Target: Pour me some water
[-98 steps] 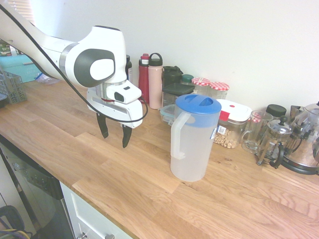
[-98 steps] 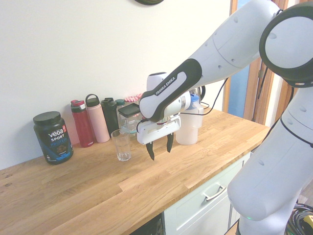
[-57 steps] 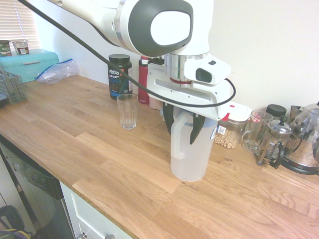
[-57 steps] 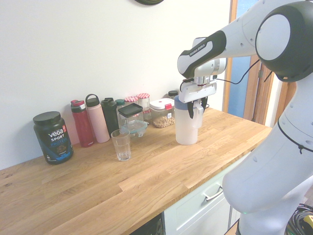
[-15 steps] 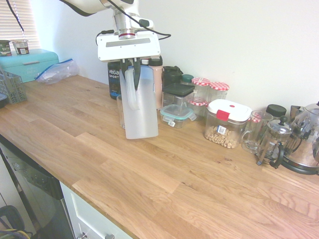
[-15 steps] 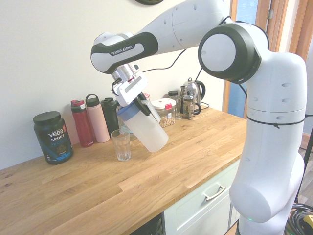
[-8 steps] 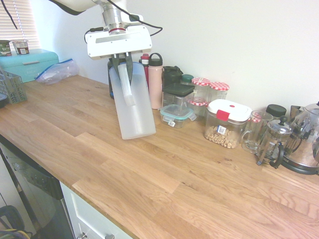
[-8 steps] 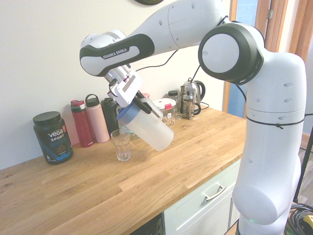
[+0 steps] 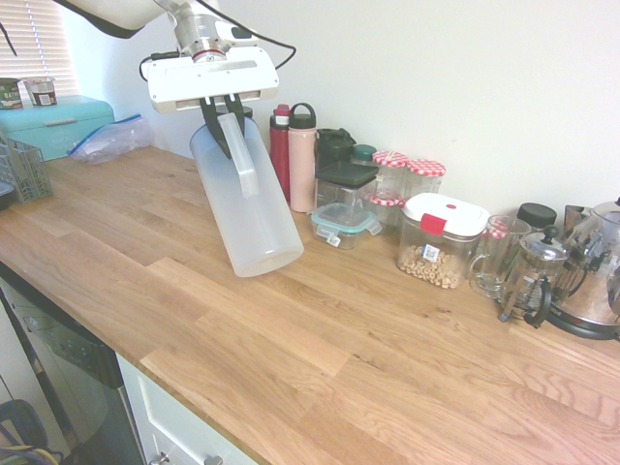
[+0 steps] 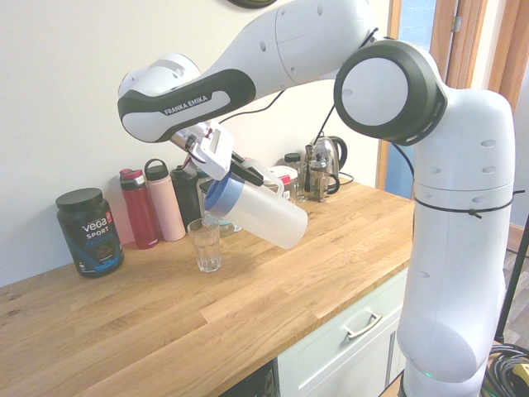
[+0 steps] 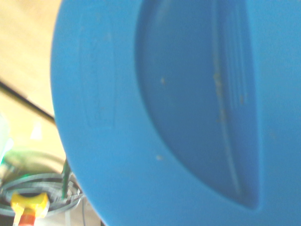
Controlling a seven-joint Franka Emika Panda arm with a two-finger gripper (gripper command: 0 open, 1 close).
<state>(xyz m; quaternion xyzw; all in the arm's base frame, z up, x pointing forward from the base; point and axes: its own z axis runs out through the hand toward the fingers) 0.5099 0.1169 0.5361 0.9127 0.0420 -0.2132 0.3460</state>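
Tool (image 9: pixel 225 124) pinches the handle of the tilted jug (image 9: pixel 247 208), water unseen inside, hanging below it.

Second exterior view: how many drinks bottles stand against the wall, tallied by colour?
Red bottle: 1
Pink bottle: 1
Dark bottle: 1
Total: 3

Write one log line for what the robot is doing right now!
phase: pouring | gripper: shut on jug handle | jug: lifted, tilted, blue lid toward glass | glass: upright on counter
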